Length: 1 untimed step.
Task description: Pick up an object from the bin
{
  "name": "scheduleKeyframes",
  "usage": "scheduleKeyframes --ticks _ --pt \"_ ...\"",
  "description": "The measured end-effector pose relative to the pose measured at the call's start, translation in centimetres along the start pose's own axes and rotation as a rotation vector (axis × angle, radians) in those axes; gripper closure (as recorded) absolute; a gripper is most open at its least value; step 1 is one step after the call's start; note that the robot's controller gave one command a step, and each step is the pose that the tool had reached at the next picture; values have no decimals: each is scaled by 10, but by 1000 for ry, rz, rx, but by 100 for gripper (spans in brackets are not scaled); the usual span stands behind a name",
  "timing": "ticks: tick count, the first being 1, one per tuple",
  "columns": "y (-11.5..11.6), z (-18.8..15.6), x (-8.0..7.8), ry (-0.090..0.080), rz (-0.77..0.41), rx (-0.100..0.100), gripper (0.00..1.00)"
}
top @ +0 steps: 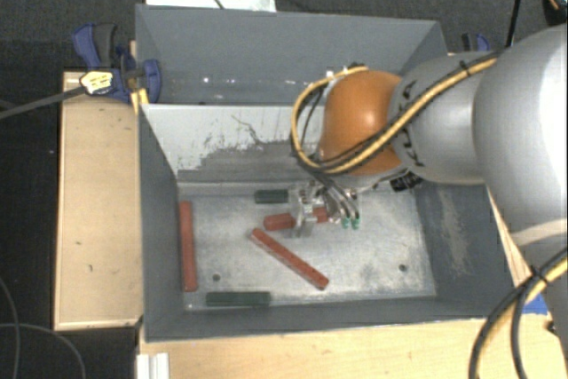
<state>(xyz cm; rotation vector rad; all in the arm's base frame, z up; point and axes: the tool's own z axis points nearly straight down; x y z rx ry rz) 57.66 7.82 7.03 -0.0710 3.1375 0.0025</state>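
Note:
My gripper (312, 214) is low over the bin's floor, a little behind its middle, under the orange wrist cover. A short red block (277, 222) lies under or between its fingers, showing on both sides of them. Just in front, a long red bar (289, 259) lies diagonally across the floor, running toward the front right. A small dark green block (271, 196) rests by the back wall, to the gripper's upper left.
Another red bar (187, 246) lies along the left wall. A dark green bar (238, 299) lies along the front wall at the left. The arm comes in from the right and covers the bin's back right part.

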Motion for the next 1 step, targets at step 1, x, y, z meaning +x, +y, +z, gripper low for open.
scheduleKeyframes --ticks 1 --pt "0 -51 -2 -5 3 0 100"
